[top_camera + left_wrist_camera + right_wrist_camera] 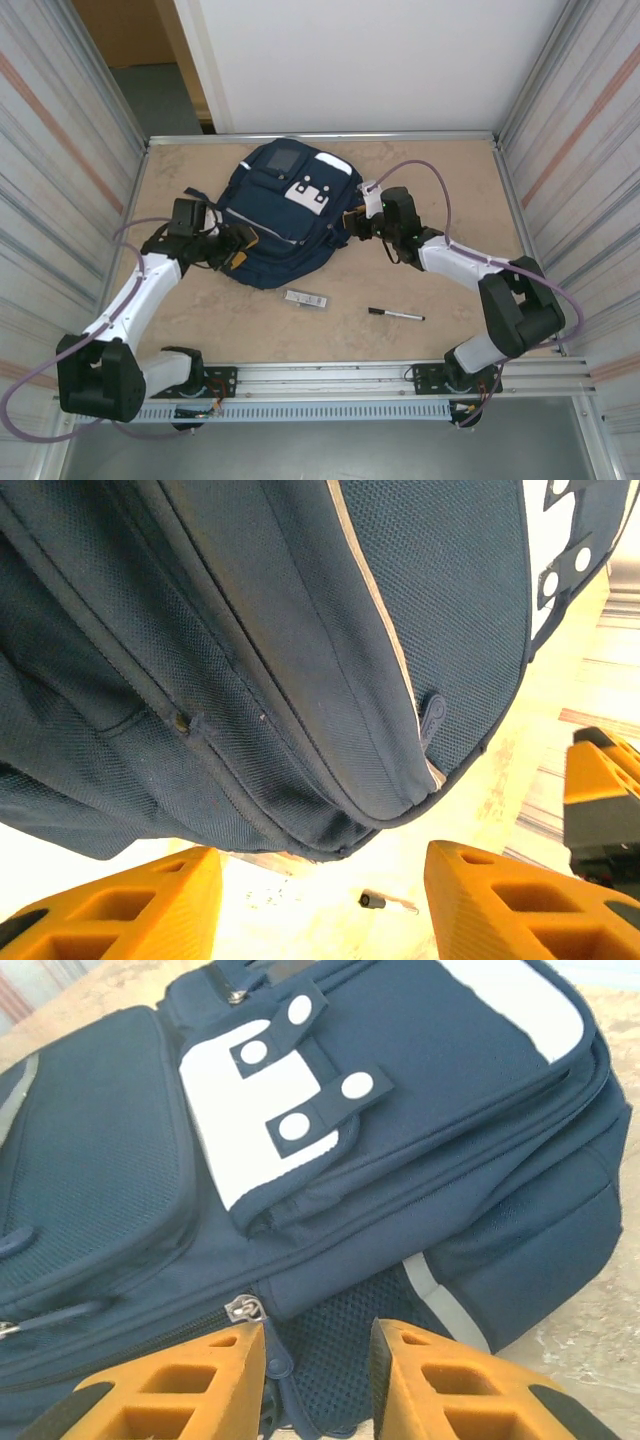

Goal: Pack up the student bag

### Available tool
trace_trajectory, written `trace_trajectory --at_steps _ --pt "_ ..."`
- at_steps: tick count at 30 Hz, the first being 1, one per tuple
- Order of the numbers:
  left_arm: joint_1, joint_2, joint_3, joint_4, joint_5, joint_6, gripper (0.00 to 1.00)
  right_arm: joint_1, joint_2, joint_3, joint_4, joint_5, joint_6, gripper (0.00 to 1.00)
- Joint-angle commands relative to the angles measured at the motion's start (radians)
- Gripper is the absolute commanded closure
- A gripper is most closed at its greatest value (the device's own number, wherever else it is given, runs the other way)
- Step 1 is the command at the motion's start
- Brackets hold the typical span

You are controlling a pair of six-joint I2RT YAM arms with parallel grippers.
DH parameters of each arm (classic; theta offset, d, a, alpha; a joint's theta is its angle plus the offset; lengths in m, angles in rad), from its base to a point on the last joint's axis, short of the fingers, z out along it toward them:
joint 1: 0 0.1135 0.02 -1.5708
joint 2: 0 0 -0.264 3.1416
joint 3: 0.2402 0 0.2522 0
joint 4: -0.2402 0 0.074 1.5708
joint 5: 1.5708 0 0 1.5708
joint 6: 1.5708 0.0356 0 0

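Student bag [285, 212] lies flat mid-table, front panel up, well back from the arm bases. Left gripper [238, 252] sits at the bag's near-left edge; in the wrist view the left gripper [322, 868] is released, its 2 orange fingers [150, 905] wide apart with bare table [450, 180] between them and the navy fabric just above, nothing clamped. Right gripper [352, 222] is at the bag's right flank; in its wrist view the jaws of the right gripper [318, 1338] are parted in front of the mesh pocket [350, 1345], with a zip pull [245, 1308] just off 1 fingertip, and nothing looks pinched. A pen [395, 314] and a small flat white-and-grey item [305, 298] lie loose on the table near the bag, both outside it. No compartment shows open, so by my reading the packing proper has not begun. Risks: closing on loose cloth or mesh instead of the zip pull would drag the whole bag rather than run the zip; with neither gripper anchoring it, the bag could slide over the flat item or knock the pen; the pen, being round, may roll at a grazing touch.
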Motion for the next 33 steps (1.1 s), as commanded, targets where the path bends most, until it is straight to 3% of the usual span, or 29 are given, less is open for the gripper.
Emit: trace_trajectory --at_steps 1,4,7,8,9,15,19,21,27,33 --pt "0.006 0.046 -0.002 0.053 -0.035 -0.055 0.44 0.044 -0.071 0.028 -0.106 0.121 -0.099 0.66" --pt "0.028 0.13 0.034 0.091 -0.03 -0.067 0.43 0.113 -0.135 -0.001 -0.077 0.321 -0.188 0.53" --pt "0.03 0.201 0.063 0.078 -0.073 -0.086 0.44 0.134 -0.189 0.006 -0.094 0.392 -0.213 0.43" --pt "0.029 0.218 0.053 0.117 -0.08 -0.111 0.47 0.135 -0.214 0.008 -0.109 0.392 -0.213 0.07" --pt "0.029 0.23 0.047 0.156 -0.072 -0.127 0.51 0.136 -0.232 0.004 -0.114 0.388 -0.21 0.0" --pt "0.034 0.308 0.176 0.079 -0.045 -0.071 0.51 0.143 -0.326 -0.011 -0.139 0.408 -0.192 0.0" --pt "0.028 0.266 0.185 0.029 -0.029 -0.098 0.47 0.133 -0.38 -0.062 -0.072 0.586 -0.11 0.01" --pt "0.012 0.221 0.153 0.025 -0.049 -0.117 0.44 0.095 -0.404 -0.07 -0.109 0.612 -0.02 0.0" --pt "0.061 0.215 0.189 -0.028 -0.097 -0.042 0.43 -0.073 -0.442 -0.114 -0.181 0.234 0.11 0.0" --pt "0.081 0.335 0.233 -0.011 -0.101 0.02 0.44 -0.059 -0.429 -0.104 -0.178 0.171 0.054 0.0"
